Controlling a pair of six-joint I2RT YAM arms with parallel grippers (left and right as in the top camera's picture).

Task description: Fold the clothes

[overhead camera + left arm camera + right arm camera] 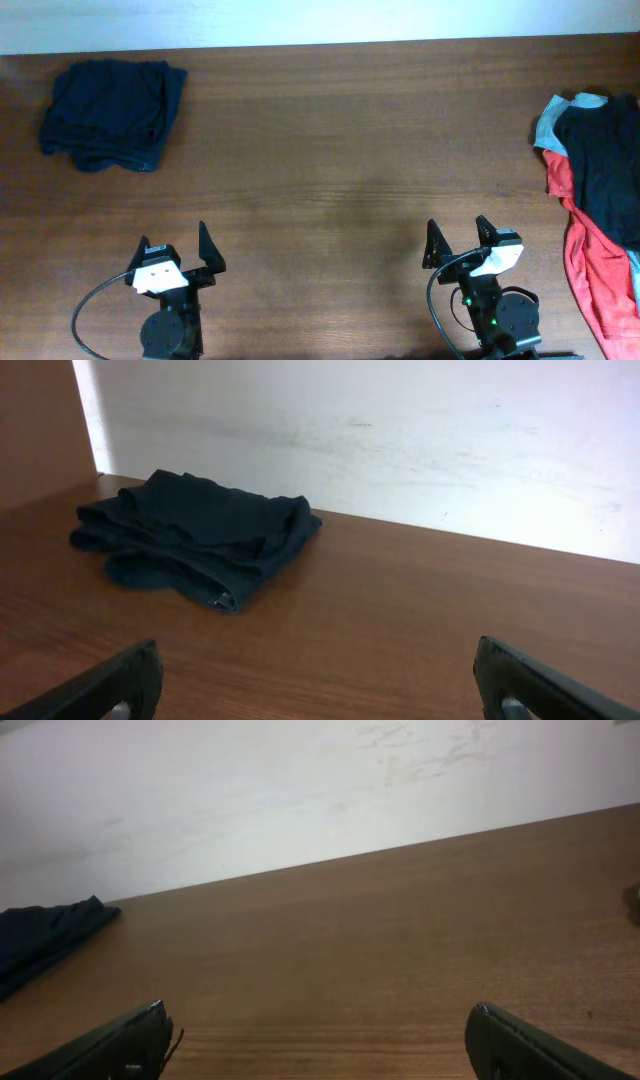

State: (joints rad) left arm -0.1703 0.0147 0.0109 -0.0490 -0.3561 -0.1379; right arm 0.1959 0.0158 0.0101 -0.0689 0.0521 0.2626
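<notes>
Shorts (112, 115) folded over on desk (330, 150), far end opposite heap (600, 170); left jaws, right jaws wide apart, empty, well clear of heap; likely step: pause, shorts already folded; next, if fold needs redoing: left arm out to shorts, pinch an edge, drag centre, flatten.

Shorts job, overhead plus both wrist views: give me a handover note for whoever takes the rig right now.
Left gripper: open, empty, at the near edge of the table.
Right gripper: open, empty, also at the near edge.
Navy shorts: far left corner, a compact layered bundle, clear of both arms.
Done: shorts look folded over, edges uneven.
Left: judge whether the fold passes; if not, the left arm is nearer to redo it.
Heap of clothes lies at the right edge.
</notes>
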